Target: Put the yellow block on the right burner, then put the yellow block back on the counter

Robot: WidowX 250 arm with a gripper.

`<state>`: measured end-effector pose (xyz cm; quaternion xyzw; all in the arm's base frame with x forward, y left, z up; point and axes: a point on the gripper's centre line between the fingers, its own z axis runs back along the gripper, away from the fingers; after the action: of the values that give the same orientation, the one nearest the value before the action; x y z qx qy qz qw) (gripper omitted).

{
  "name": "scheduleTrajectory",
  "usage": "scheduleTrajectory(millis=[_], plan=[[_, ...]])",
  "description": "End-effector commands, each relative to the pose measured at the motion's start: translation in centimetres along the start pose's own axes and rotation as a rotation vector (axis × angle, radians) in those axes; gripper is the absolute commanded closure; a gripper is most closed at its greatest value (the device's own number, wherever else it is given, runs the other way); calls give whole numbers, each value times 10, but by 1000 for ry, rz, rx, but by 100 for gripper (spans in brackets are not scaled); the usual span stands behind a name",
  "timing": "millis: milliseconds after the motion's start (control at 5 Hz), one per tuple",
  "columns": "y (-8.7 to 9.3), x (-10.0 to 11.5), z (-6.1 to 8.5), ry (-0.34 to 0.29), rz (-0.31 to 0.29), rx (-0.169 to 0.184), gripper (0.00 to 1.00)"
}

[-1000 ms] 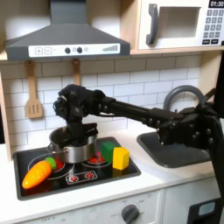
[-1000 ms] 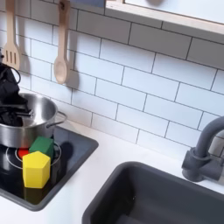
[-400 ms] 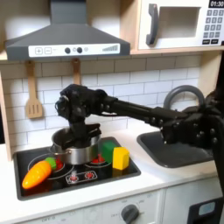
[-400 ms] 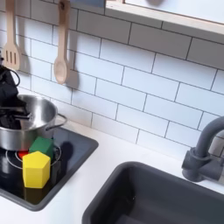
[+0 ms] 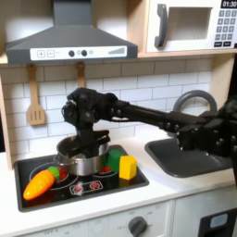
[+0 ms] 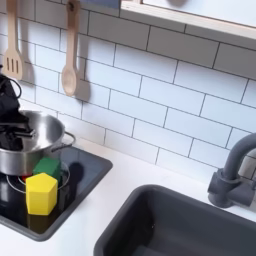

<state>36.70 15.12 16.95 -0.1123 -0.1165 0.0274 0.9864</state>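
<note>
Pincer (image 5: 90, 139) of the black arm, in the first exterior view, has been shifted slightly rightward above the steel pot (image 5: 81, 159); its opening cannot be told. In the second exterior view, the small bright-yellow plastic block (image 6: 41, 193) is seen unmoved on the black hob panel (image 6: 85, 175), ungrasped, so neither placement seems under way.

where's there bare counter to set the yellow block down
Free: the counter strip between the hob and the sink, plus the front edge below the hob. Crowded: the hob itself, holding the yellow block, green block, pot and carrot.
</note>
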Motion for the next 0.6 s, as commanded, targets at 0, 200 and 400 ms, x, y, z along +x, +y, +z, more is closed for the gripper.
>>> scheduleTrajectory(millis=[0, 200, 400], plan=[[-1, 1, 3, -12, 8, 1, 0], [2, 6, 9, -78, 46, 1, 0], [0, 7, 17, -103, 50, 7, 0]])
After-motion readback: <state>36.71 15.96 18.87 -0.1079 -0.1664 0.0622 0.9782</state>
